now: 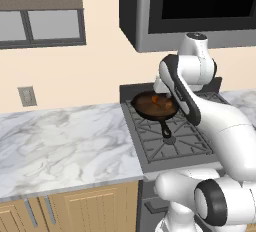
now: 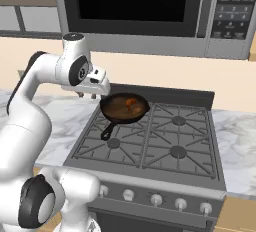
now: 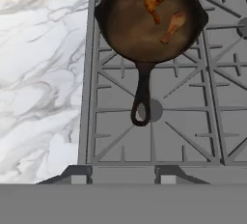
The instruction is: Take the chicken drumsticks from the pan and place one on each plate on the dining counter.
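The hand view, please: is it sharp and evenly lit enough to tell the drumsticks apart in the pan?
Hand view: flat, even light, no glare, slightly soft; two drumsticks lie apart in the pan. Left base view: they show as two separate orange patches. Right base view: they blur into one orange patch.

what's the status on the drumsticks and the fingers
Gripper beside the pan, holding nothing, finger gap unclear. Two chicken drumsticks in the pan on the stove. Path looks clear.
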